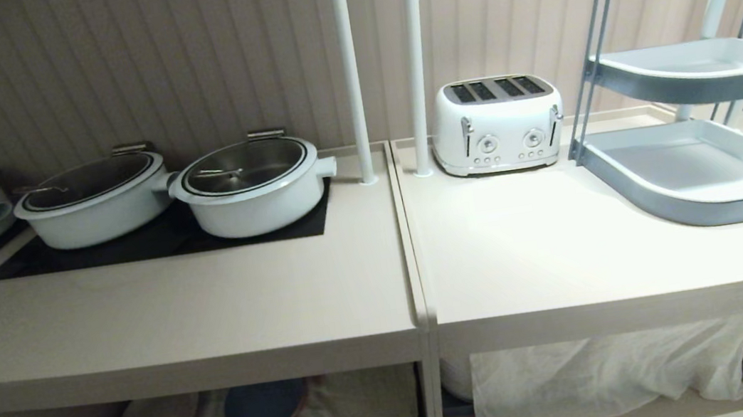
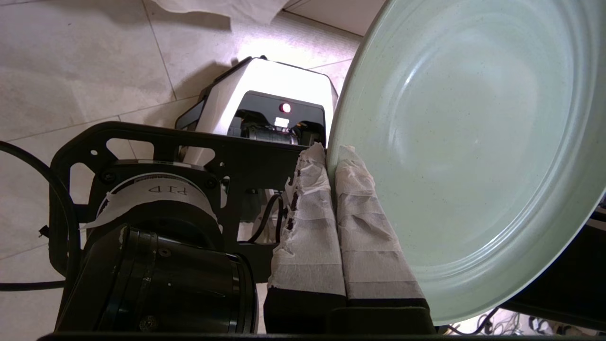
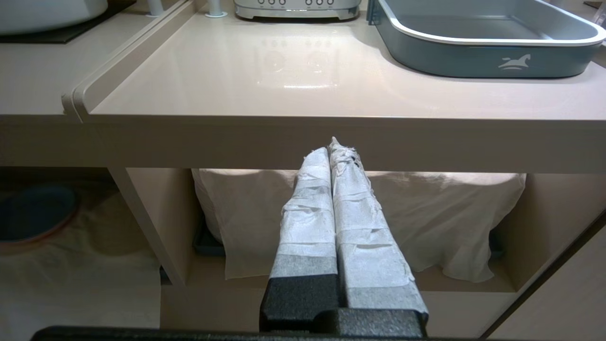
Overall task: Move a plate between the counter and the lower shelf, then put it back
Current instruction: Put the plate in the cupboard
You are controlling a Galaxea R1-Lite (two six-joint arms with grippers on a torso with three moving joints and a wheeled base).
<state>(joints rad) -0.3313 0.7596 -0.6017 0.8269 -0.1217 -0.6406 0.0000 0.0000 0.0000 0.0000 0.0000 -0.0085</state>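
- Plate (image 2: 473,156): mint-green, pinched at its rim by the left gripper (image 2: 331,161); lower left of head view, before the lower shelf (image 1: 369,410).
- Counter (image 1: 177,313): bears no plate; placement outstanding.
- Right gripper (image 3: 334,151): fingers together, empty.

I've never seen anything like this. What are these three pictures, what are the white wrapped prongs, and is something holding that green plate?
You are looking through a robot's three cameras. The wide picture comes from its head, facing a beige counter with three white pots on black hobs; to the right stand a toaster and a grey-blue tray rack. The other two pictures come from cameras on its wrists. The wrapped prongs are its fingers. The left gripper is pinching the rim of the pale green plate, which also peeks into the bottom of the head picture, in front of the lower shelf. The right gripper is shut, holds nothing, and waits before the cupboard under the toaster.
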